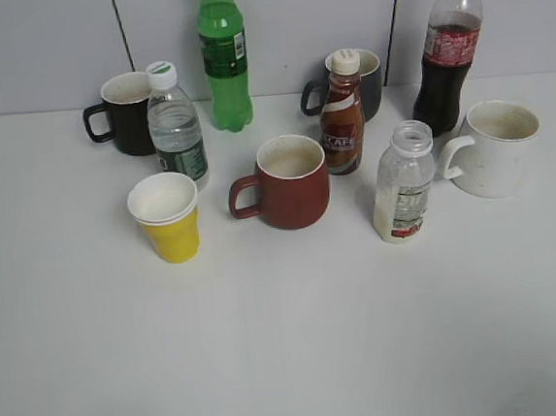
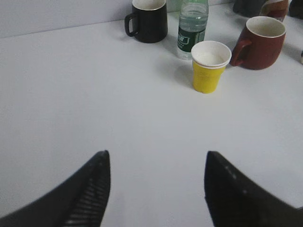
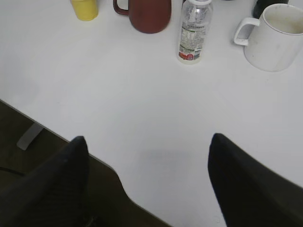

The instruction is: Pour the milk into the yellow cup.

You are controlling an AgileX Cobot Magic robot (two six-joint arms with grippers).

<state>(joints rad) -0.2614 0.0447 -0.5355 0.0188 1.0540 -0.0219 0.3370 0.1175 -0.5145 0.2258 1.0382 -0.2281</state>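
The milk bottle (image 1: pixel 405 185) stands uncapped and upright on the white table, right of centre, with a little white liquid near its base; it also shows in the right wrist view (image 3: pixel 194 31). The yellow cup (image 1: pixel 168 218) stands upright at the left, empty, and shows in the left wrist view (image 2: pixel 209 66) and at the top of the right wrist view (image 3: pixel 84 9). My left gripper (image 2: pixel 156 158) is open and empty, well short of the cup. My right gripper (image 3: pixel 149 144) is open and empty over the table's front edge. Neither gripper shows in the exterior view.
A dark red mug (image 1: pixel 287 181) stands between cup and milk. A water bottle (image 1: pixel 175 126) and black mug (image 1: pixel 124 112) stand behind the cup. A coffee bottle (image 1: pixel 342 115), dark mug (image 1: pixel 362 82), green bottle (image 1: pixel 224 55), cola bottle (image 1: pixel 449 52) and white mug (image 1: pixel 493 147) stand farther back and right.
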